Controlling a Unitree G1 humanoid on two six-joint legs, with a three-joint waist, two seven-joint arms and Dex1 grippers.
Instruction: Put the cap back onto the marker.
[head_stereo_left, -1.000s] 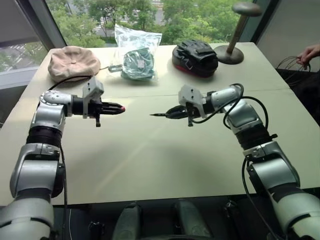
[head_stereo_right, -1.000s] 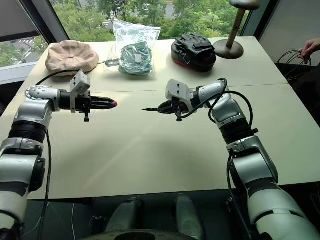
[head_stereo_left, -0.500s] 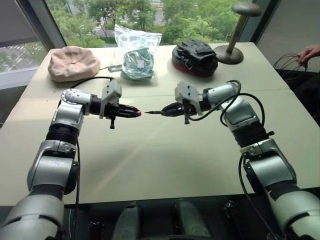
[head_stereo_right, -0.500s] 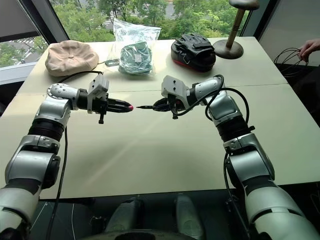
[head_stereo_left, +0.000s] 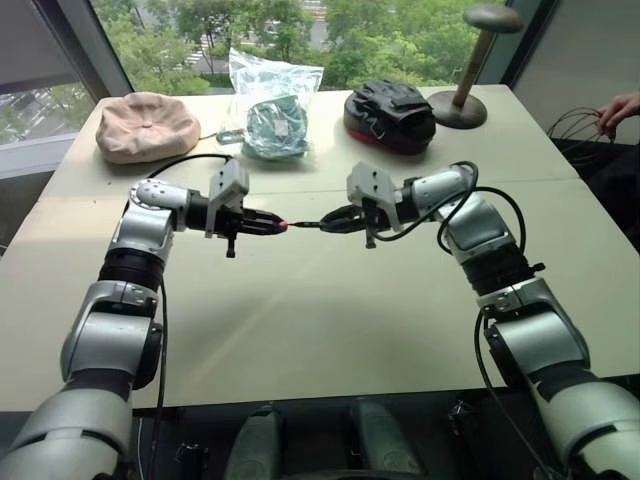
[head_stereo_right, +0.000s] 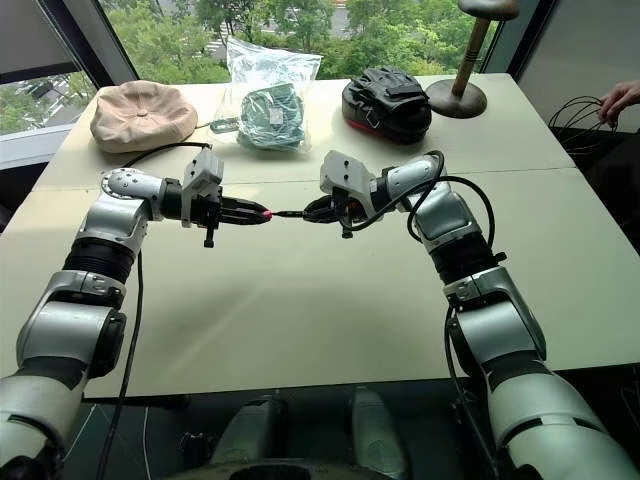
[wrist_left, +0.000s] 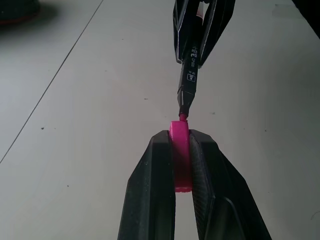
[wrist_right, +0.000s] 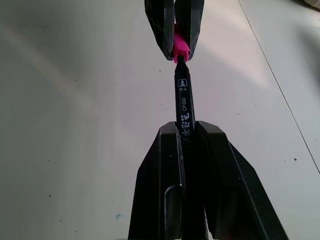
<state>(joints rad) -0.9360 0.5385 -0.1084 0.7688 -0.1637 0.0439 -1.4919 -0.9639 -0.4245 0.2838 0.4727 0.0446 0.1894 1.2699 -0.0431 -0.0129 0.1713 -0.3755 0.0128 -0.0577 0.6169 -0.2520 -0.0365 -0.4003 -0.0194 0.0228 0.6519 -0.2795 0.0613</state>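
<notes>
The two head views look forward and steeply down from above the arms, taking in the whole pale counter (head_stereo_left: 300, 330) as far as the window behind it. They are set slightly apart and share almost the same scene. Each wrist view sits close behind its own pincer and looks along the fingers, low over the counter. The left wrist view faces the right pincer (wrist_left: 197, 52); the right wrist view faces the left pincer (wrist_right: 175, 47). Both share the spot where the marker (wrist_right: 183, 107) meets the cap (wrist_left: 180, 150), seen from opposite sides.
</notes>
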